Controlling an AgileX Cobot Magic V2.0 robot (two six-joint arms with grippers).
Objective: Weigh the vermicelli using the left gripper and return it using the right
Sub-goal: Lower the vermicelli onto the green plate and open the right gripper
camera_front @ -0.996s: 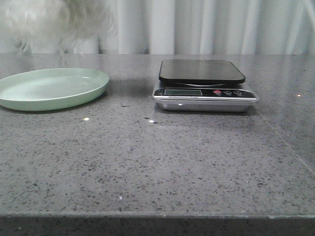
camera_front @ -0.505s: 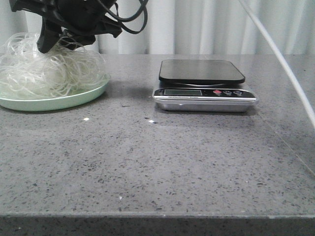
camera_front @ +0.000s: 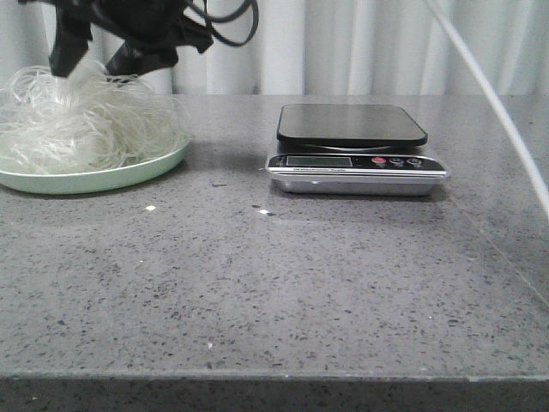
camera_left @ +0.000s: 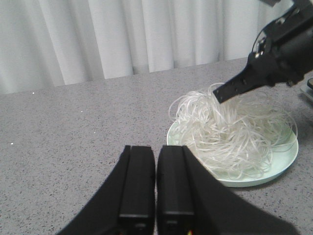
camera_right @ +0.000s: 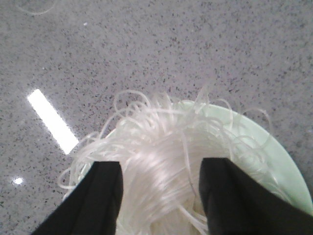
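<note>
White curtains hang behind the grey speckled surface (camera_front: 274, 283). Near its far left corner the right gripper (camera_front: 94, 58) hangs spread wide over the vermicelli (camera_front: 86, 124), gripping nothing, while the left gripper (camera_left: 156, 183) sits closed and empty nearby. The vermicelli is heaped on the pale green plate (camera_front: 129, 174), well apart from the scale (camera_front: 353, 150).

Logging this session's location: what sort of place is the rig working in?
Probably a staged kitchen-style test bench, not a real kitchen. A grey speckled stone-look countertop holds only a digital kitchen scale and a pale green plate of vermicelli, with plain white curtains behind.
</note>
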